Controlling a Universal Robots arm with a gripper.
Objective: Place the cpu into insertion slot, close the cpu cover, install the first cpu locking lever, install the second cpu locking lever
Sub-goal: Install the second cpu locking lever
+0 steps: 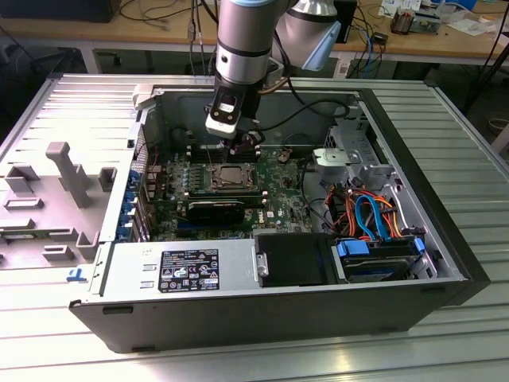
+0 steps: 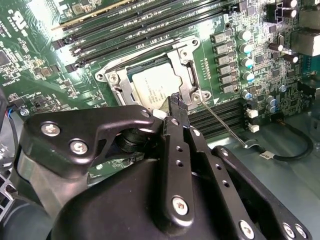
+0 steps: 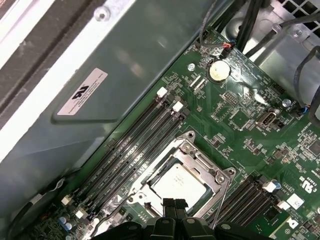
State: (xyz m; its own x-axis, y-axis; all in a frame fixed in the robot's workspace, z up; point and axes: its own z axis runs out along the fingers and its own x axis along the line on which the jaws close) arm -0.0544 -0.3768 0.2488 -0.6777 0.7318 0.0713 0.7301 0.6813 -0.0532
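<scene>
The cpu (image 2: 156, 86), a flat square chip with a silver-grey top, lies in the insertion slot (image 2: 113, 80) on the green board. The silver cpu cover (image 2: 183, 64) lies down around it as a frame, its window showing the chip. A thin metal locking lever (image 2: 220, 124) runs from the socket's corner out over the black slots. My gripper (image 2: 175, 100) hangs just above the socket's edge near that lever's root, fingers shut with nothing between them. The first wrist view shows the cpu (image 3: 181, 183), the cover (image 3: 201, 156) and my gripper (image 3: 174, 204). In the exterior view my gripper (image 1: 238, 148) hovers over the slot (image 1: 231, 175).
Long black memory slots (image 3: 135, 150) flank the socket on both sides. A long black card (image 1: 216, 208) lies in front of it in the exterior view. The case's grey wall (image 3: 100, 90) stands close behind. Cables and drive bays (image 1: 374, 223) fill the exterior view's right; a power supply (image 1: 179, 269) sits in front.
</scene>
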